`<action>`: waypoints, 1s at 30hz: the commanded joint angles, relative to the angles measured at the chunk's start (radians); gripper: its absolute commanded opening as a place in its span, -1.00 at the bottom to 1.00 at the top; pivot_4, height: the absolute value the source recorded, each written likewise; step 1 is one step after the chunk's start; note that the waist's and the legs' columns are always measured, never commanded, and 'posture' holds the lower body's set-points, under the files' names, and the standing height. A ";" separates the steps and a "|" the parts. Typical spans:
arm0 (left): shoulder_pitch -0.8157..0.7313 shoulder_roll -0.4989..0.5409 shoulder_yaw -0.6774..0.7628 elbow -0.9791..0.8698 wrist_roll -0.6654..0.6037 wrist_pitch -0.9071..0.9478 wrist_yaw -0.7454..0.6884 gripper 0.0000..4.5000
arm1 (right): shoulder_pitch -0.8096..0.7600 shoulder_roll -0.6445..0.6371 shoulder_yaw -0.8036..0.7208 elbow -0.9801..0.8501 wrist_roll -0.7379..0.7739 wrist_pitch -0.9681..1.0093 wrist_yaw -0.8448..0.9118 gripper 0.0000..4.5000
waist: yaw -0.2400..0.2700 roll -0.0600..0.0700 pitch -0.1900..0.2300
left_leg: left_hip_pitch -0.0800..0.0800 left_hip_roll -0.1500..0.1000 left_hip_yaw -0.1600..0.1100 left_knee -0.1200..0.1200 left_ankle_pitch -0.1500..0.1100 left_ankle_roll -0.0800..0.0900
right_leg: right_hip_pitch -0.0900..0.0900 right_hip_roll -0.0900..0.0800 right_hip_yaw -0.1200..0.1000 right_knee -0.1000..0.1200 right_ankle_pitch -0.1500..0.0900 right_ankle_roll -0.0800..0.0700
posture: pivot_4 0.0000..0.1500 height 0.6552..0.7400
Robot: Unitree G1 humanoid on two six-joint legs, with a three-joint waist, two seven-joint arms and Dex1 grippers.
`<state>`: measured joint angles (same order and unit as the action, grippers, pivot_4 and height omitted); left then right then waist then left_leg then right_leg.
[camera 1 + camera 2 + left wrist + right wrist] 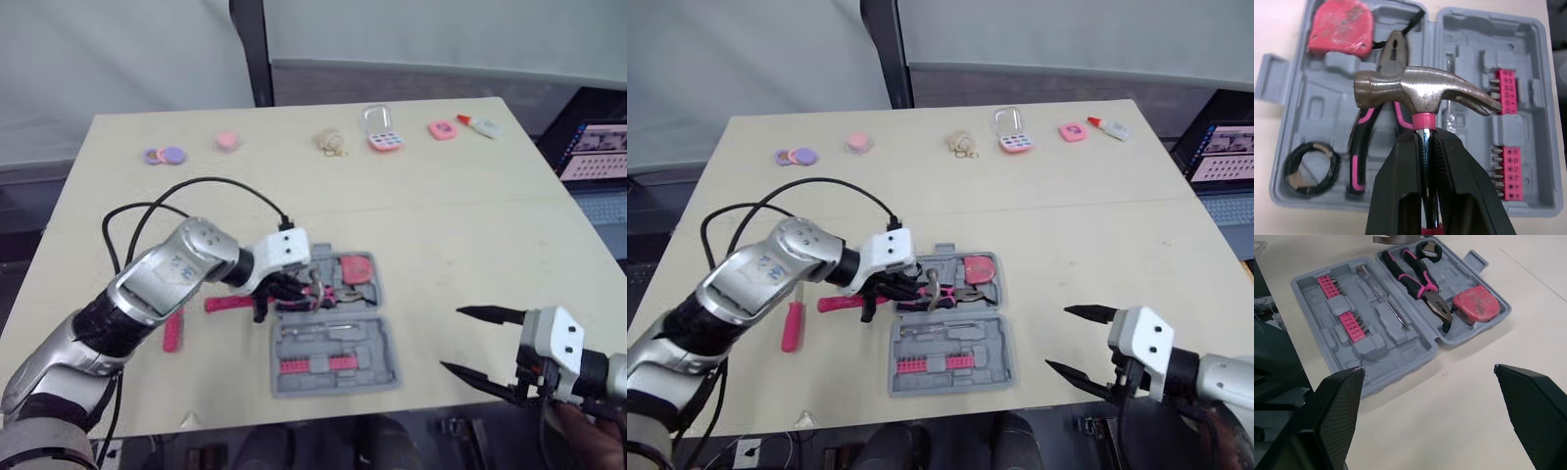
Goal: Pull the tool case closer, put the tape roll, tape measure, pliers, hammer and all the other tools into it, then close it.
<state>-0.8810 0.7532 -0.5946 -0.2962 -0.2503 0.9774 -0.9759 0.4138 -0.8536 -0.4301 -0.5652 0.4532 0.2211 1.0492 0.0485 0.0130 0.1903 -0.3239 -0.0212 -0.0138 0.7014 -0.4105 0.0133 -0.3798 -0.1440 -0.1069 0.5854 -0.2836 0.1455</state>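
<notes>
The grey tool case point(380, 341) lies open near the table's front edge. Its far half holds a red tape measure point(1339, 27), pink-handled pliers point(1364, 142) and a black tape roll point(1308, 166). Pink bit strips point(1507, 93) and a slim tester screwdriver point(1376, 286) sit in the near half. My left gripper point(284, 291) is shut on the hammer point(1415, 93) just below its steel head, holding it over the pliers. The hammer's pink handle point(225, 304) points left. A pink screwdriver point(173, 331) lies on the table left of the case. My right gripper point(453, 340) stands open to the case's right.
Along the table's far edge lie purple discs point(165, 155), a pink puck point(226, 140), a beige knot point(331, 143), a pink keypad toy point(382, 132), a pink square point(442, 129) and a glue bottle point(480, 124). A laptop point(598, 147) stands beyond the right edge.
</notes>
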 commanded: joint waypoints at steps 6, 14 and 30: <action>-0.124 -0.151 -0.126 -0.069 0.034 0.158 0.017 -0.96 | 0.023 0.001 0.006 0.015 -0.038 -0.054 0.023 1.00 | 0.001 -0.001 0.000 | -0.001 0.000 -0.001 0.001 0.000 0.001 | 0.000 0.000 -0.001 0.000 0.000 0.000 | 1.00 1.00; -0.166 -0.248 -0.216 -0.083 0.025 0.314 0.083 -0.96 | 0.027 -0.002 0.020 0.018 -0.049 -0.062 0.027 1.00 | 0.000 -0.001 0.000 | -0.001 0.000 -0.004 0.003 0.001 0.001 | 0.000 0.000 0.001 0.002 0.000 0.000 | 1.00 1.00; -0.210 -0.368 -0.324 -0.009 0.030 0.361 0.186 -0.96 | 0.063 0.003 0.017 -0.011 -0.051 -0.055 0.018 1.00 | 0.002 -0.001 0.000 | 0.000 0.000 -0.005 0.004 0.001 0.001 | 0.000 0.000 0.002 0.003 0.000 0.000 | 1.00 1.00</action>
<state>-1.0603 0.3987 -0.9243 -0.2965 -0.2265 1.3391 -0.7987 0.4720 -0.8519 -0.3991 -0.5489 0.3965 0.1747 1.0646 0.0502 0.0123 0.1907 -0.3241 -0.0210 -0.0186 0.7056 -0.4100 0.0143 -0.3799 -0.1443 -0.1046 0.5887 -0.2836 0.1456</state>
